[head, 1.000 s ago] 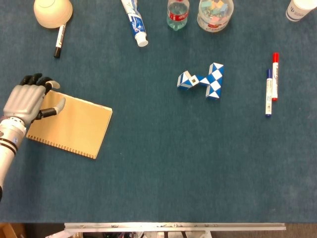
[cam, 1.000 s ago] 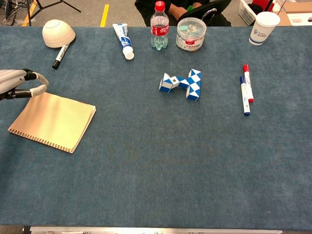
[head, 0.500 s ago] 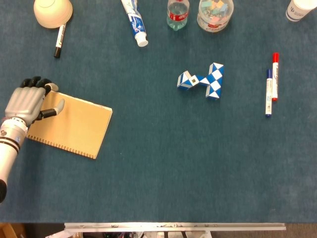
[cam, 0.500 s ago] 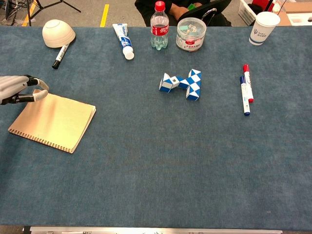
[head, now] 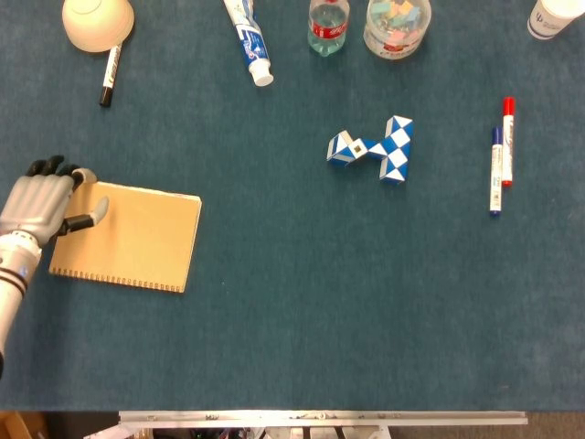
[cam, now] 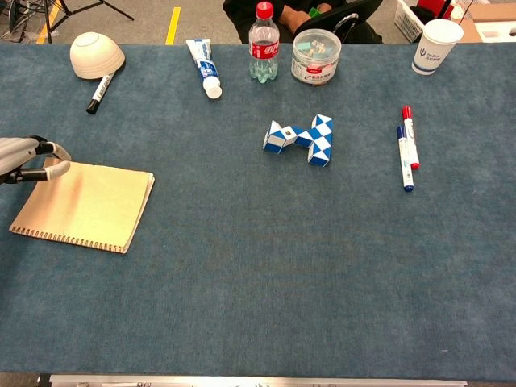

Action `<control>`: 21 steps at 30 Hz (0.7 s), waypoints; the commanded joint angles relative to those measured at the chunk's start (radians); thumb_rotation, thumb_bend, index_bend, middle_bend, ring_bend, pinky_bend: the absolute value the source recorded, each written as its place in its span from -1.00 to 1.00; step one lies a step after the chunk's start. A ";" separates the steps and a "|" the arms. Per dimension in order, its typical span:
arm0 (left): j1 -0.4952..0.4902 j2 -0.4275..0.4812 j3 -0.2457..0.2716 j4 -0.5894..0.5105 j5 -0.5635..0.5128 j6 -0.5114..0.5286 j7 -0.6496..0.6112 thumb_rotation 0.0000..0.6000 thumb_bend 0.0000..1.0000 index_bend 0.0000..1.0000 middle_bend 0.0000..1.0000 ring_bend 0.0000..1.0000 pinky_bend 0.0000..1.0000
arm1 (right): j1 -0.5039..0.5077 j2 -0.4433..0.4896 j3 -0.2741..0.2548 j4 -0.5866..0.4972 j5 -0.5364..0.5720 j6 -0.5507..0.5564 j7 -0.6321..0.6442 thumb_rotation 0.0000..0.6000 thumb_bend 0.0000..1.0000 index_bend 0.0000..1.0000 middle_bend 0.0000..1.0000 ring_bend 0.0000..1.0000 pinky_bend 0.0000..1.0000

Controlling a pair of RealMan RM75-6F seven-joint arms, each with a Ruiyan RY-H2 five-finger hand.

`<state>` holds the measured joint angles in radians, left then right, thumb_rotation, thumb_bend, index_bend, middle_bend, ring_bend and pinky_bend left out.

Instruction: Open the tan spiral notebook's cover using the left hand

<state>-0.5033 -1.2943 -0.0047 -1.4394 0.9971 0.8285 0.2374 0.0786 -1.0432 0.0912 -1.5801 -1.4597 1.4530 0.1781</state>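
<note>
Tan spiral notebook (head: 126, 240) lies flat, cover closed, on blue table (head: 292, 311), spiral edge toward table's near side, well left of blue-white snake puzzle (head: 375, 149). Left hand (head: 38, 206) sits at notebook's far-left corner; thumb (head: 94, 212) lies on cover, dark fingertips (head: 50, 167) just past far edge, off cover. Fingers loosely curled; whether they grasp cover edge, cannot tell. Black marker (head: 110, 75) and upturned bowl (head: 97, 22) lie beyond notebook.
</note>
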 commanded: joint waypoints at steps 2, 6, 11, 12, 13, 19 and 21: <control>0.024 0.023 0.018 -0.028 0.008 0.021 -0.005 -1.00 -0.30 -0.52 -0.60 -0.97 -0.86 | 0.001 -0.001 0.000 0.000 -0.003 0.001 0.001 1.00 -0.21 -0.32 -0.44 -0.58 -0.39; 0.053 0.054 0.037 -0.070 0.025 0.051 -0.013 -1.00 -0.30 -0.51 -0.59 -0.97 -0.86 | 0.002 0.000 0.000 -0.002 -0.006 0.001 0.000 1.00 -0.21 -0.32 -0.44 -0.58 -0.39; 0.086 0.101 0.060 -0.127 0.049 0.079 -0.027 -1.00 -0.30 -0.49 -0.56 -0.95 -0.86 | 0.003 0.000 0.000 -0.004 -0.007 0.001 0.001 1.00 -0.21 -0.32 -0.44 -0.58 -0.39; 0.089 0.109 0.065 -0.136 0.051 0.079 -0.028 -1.00 -0.30 -0.49 -0.56 -0.95 -0.86 | 0.004 0.000 0.001 -0.004 -0.008 0.001 0.002 1.00 -0.21 -0.32 -0.44 -0.58 -0.39; 0.093 0.119 0.069 -0.150 0.056 0.080 -0.028 -1.00 -0.30 -0.49 -0.55 -0.95 -0.86 | 0.004 -0.001 0.001 -0.003 -0.009 0.001 0.002 1.00 -0.21 -0.32 -0.44 -0.58 -0.39; 0.116 0.137 0.080 -0.184 0.186 0.153 -0.047 -1.00 -0.30 -0.68 -0.62 -0.95 -0.86 | 0.010 -0.003 0.001 -0.004 -0.014 -0.003 -0.001 1.00 -0.21 -0.32 -0.44 -0.58 -0.39; 0.120 0.141 0.086 -0.192 0.244 0.174 -0.062 -1.00 -0.30 -0.81 -0.71 -0.95 -0.86 | 0.011 -0.004 0.001 -0.006 -0.014 -0.003 -0.002 1.00 -0.21 -0.32 -0.44 -0.58 -0.39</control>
<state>-0.3942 -1.1609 0.0721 -1.6175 1.1699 0.9657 0.1939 0.0891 -1.0469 0.0919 -1.5860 -1.4733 1.4497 0.1763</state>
